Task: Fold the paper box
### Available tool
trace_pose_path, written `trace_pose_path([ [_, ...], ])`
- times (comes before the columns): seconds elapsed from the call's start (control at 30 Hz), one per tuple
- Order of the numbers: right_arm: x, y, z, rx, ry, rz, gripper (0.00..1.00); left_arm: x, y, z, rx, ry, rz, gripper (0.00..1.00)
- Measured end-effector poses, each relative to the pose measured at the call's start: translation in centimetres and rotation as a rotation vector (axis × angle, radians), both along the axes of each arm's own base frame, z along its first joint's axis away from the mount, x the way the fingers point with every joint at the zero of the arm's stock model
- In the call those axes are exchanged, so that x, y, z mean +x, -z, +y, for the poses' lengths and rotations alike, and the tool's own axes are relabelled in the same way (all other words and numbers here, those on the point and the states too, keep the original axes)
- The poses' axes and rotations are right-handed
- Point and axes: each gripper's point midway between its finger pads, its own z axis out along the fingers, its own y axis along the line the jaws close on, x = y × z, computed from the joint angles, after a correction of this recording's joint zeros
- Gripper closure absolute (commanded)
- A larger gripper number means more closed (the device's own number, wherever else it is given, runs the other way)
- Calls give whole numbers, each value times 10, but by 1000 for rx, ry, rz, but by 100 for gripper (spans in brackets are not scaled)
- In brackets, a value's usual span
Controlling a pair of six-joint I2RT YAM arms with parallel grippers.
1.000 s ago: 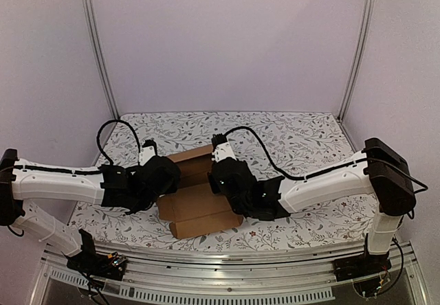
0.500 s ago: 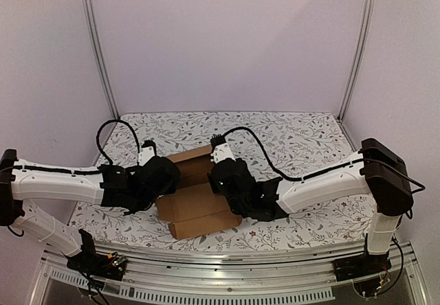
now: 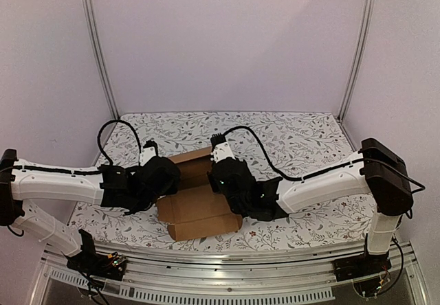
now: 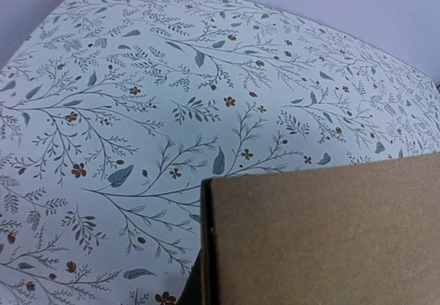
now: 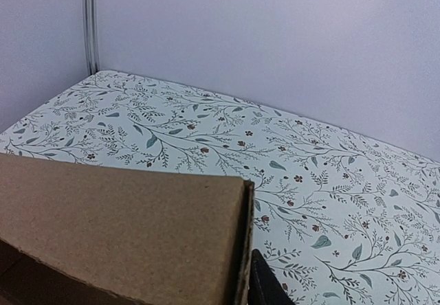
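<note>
**Top:** paper box (image 3: 199,212) lies part-folded on the floral table (image 3: 302,140), near centre, betw. both arms. Left gripper (image 3: 163,176) at its L edge, right gripper (image 3: 221,174) at its R edge. Fingertips hidden under the wrist housings.

**L wrist:** brown box panel (image 4: 323,236) fills lower R, cut edge facing cam, table behind. Jaws closed tight; can't tell if they pinch the panel.

**R wrist:** box panel (image 5: 117,222) across lower L. One dark finger (image 5: 265,283) just beside its R edge. Jaw gap: can't tell.
</note>
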Motion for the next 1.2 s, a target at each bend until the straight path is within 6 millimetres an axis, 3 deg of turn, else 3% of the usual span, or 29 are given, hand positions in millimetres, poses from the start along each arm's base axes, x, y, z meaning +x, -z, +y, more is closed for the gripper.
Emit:
trace_pose_path([
  [0.2,0,-6,-1,-1,0,-11,74,1,-1,-2,-15,0,-4,100],
  [0.43,-1,-28,-3,40,-4,-35,66,2,-5,-8,-56,1,-12,100],
  [0.6,-3,-41,-3,56,-11,-53,65,1,-6,-13,-72,10,-11,100],
  [0.67,-4,-45,-3,57,-14,-59,71,0,-6,-14,-75,13,-10,100],
  [0.77,-4,-46,-6,46,-7,-65,99,0,-6,-14,-77,12,-10,100],
  [1.0,-2,-41,-15,-30,25,-82,100,-2,-4,-17,-63,31,-4,100],
  [1.03,-2,-41,-15,-32,27,-83,96,-2,-4,-17,-64,31,-4,100],
  [1.2,-5,-44,-12,-12,15,-87,51,-2,-5,-18,-70,28,-5,100],
])
